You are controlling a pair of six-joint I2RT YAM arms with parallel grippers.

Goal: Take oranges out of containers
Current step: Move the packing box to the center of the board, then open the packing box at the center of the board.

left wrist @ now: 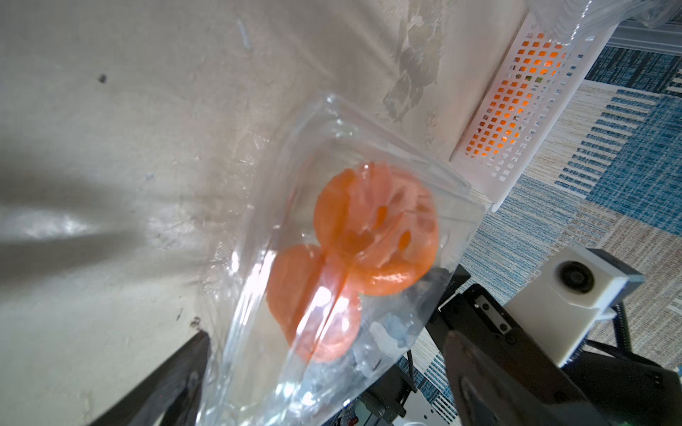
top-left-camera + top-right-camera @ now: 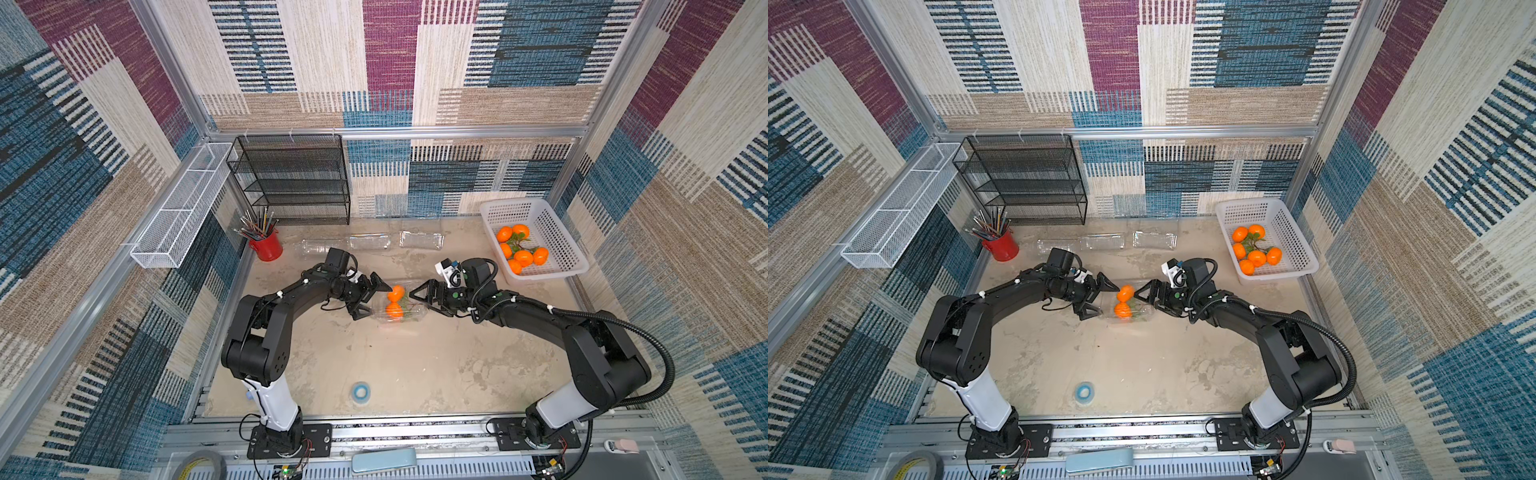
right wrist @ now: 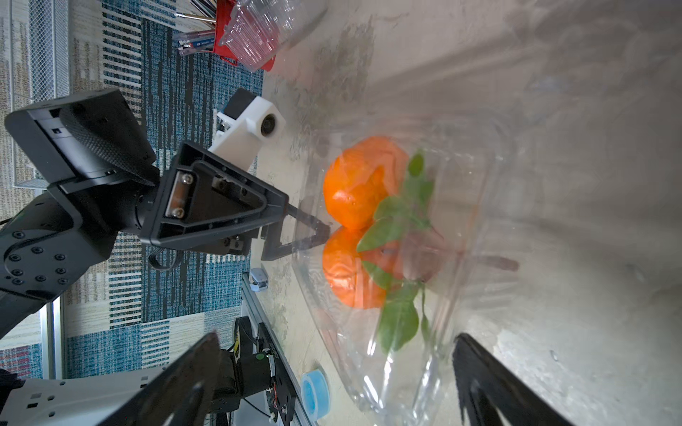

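Near the middle of the surface (image 2: pixel 374 365) lies a clear clamshell container (image 2: pixel 409 321) with two oranges (image 2: pixel 394 309) inside it, joined by green leaves (image 3: pixel 398 321) — the right wrist view shows the leaves on the side toward that arm. The left tool (image 2: pixel 379 298) and the right tool (image 2: pixel 420 302) face each other from opposite ends of this container, each with its jaws spread wide and the plastic between them; whether any finger actually touches the plastic I cannot tell. In the left wrist view the fruit looks smeared behind the clear wall. Three empty containers (image 2: pixel 370 242) sit in a row near the back wall, well apart from both tools. Six oranges (image 2: pixel 523 257) rest in the white perforated basket (image 2: pixel 552 232) at the back right corner — outside any clamshell. A red cup (image 2: pixel 268 249) of brushes stands at the back left, near the leftmost empty container, and a blue tape roll (image 2: pixel 360 391) lies alone toward the front. A black mesh shelf (image 2: pixel 291 178) stands against the back wall.
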